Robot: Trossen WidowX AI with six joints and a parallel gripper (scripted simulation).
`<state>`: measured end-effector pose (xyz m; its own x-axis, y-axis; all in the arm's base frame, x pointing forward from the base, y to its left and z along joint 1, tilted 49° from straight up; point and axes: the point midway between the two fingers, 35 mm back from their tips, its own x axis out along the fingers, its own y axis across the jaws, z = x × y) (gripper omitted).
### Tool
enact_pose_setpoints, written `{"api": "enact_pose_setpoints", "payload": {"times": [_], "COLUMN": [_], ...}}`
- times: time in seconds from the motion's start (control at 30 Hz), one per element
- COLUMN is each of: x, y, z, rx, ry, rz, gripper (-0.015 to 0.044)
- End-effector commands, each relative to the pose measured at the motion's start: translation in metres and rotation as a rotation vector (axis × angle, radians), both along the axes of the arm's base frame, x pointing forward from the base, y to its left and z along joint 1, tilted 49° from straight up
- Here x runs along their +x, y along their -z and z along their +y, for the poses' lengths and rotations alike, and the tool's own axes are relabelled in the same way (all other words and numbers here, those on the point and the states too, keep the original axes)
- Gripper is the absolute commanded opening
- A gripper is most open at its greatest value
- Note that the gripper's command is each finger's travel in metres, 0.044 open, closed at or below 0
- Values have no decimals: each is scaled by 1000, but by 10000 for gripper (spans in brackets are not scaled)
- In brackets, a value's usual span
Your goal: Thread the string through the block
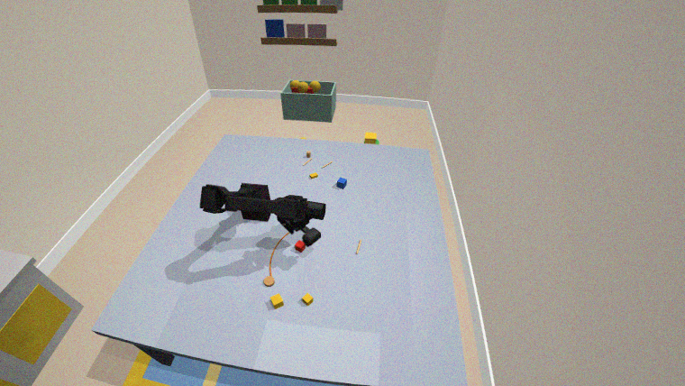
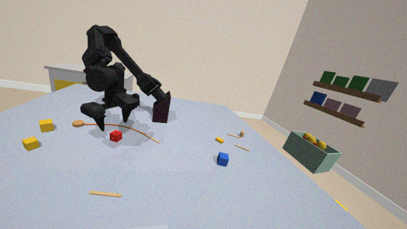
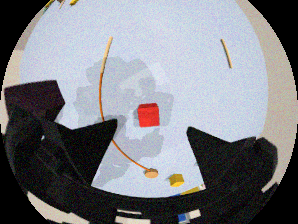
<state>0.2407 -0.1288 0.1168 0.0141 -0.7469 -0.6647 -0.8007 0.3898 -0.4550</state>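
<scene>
On the pale blue table, going from near to far in the exterior view, comes first one loose wooden stick, thin, smooth and round like a pencil. Next is one blue cube, and off to the side are two yellow blocks with flat, plain faces. Then comes one small red block, shaped like a cube, with a dark spot on its side that may be the hole. Just behind it lies one orange string, thin and curved. One end is fixed to one round wooden button, flat like a coin. The other end has the thin stick on it, lying flat on the table beside the red block and touching nothing else. The black gripper hangs right over the string with its two pointed fingers spread wide, and it holds nothing. Farther back are one small flat yellow piece, two more thin loose sticks, and one short wooden peg standing up. On the floor past the table sits one green box with round yellow balls inside.
</scene>
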Motion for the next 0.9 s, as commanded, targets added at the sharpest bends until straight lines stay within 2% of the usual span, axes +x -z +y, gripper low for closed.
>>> {"api": "enact_pose_setpoints", "payload": {"times": [0.0, 0.13, 0.37, 0.4, 0.8, 0.87], "x": [-1, 0, 0, 0, 0, 0], "y": [2, 1, 1, 1, 1, 1], "z": [0, 0, 0, 0, 0, 0], "rx": [-5, -5, -5, -5, -1, -1], "ry": [-3, -3, -3, -3, -3, -3], "rz": [17, 17, 17, 17, 12, 12], "gripper": [440, 440, 256, 244, 244, 192]}}
